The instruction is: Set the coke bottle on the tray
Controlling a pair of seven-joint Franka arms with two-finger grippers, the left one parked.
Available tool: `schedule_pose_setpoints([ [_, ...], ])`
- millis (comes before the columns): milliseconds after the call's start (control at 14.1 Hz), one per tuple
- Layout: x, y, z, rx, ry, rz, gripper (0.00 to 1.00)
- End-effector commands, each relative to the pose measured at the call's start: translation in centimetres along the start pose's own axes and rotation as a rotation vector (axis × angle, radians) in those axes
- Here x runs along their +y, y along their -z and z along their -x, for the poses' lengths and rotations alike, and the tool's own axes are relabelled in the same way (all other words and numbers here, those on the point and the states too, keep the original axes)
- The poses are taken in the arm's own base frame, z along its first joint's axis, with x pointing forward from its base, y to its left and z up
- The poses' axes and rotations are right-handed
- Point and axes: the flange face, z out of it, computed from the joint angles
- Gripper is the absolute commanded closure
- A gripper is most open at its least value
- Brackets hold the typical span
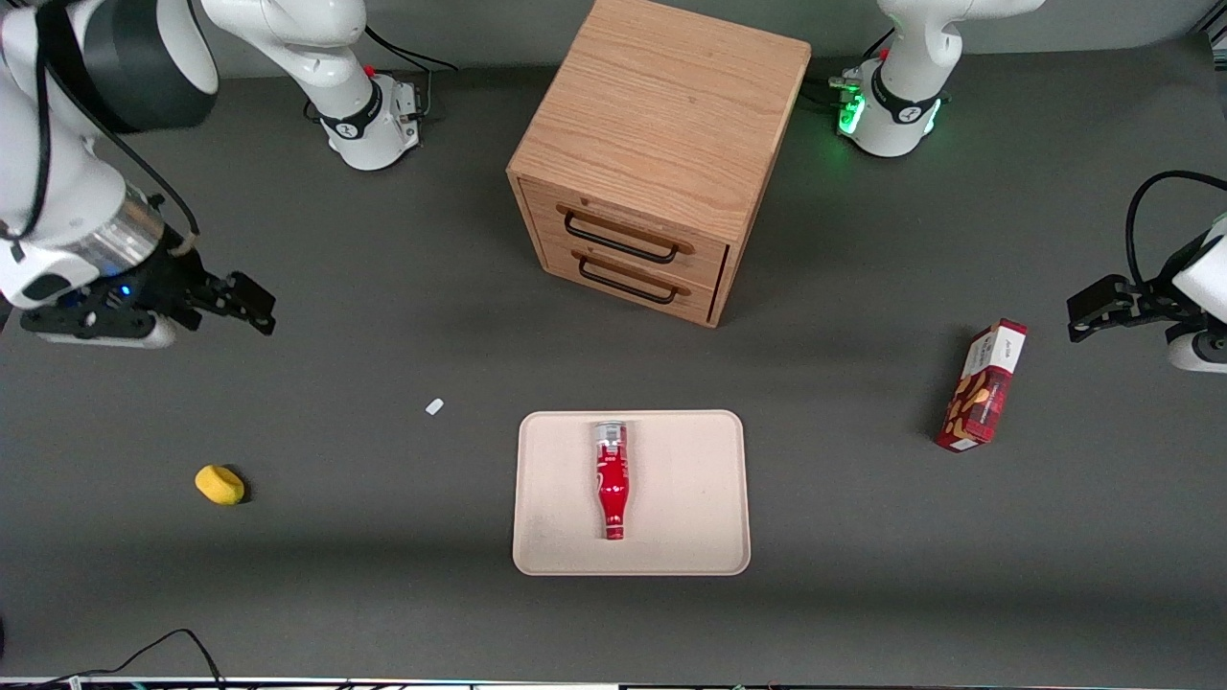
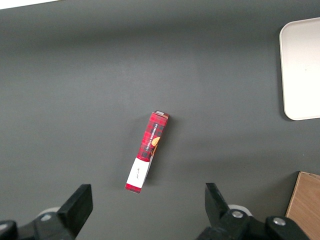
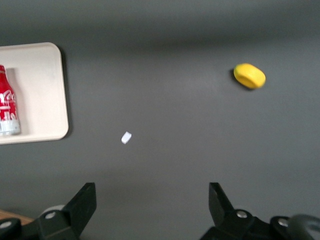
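Observation:
The red coke bottle [image 1: 611, 481] lies flat on the pale beige tray [image 1: 700, 498], its silvery end toward the wooden drawer cabinet and its narrow neck toward the front camera. In the right wrist view the bottle [image 3: 7, 108] shows partly, on the tray [image 3: 42, 95]. My gripper [image 1: 251, 305] is open and empty, raised above the table toward the working arm's end, well away from the tray. In the right wrist view my gripper [image 3: 152, 192] has nothing between its fingers.
A wooden two-drawer cabinet [image 1: 652, 163] stands farther from the front camera than the tray. A yellow object [image 1: 219, 484] and a small white scrap [image 1: 434, 406] lie toward the working arm's end. A red snack box [image 1: 982, 386] lies toward the parked arm's end.

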Motion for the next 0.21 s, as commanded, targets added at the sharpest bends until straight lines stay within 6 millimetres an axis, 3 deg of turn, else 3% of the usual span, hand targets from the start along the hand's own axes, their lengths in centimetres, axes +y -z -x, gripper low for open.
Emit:
schedule_pose_setpoints([
  [0, 0.97, 1.58, 1.07, -0.039, 0.023, -0.017, 0.00],
  [142, 1.14, 1.55, 1.10, -0.050, 0.026, -0.017, 0.00],
])
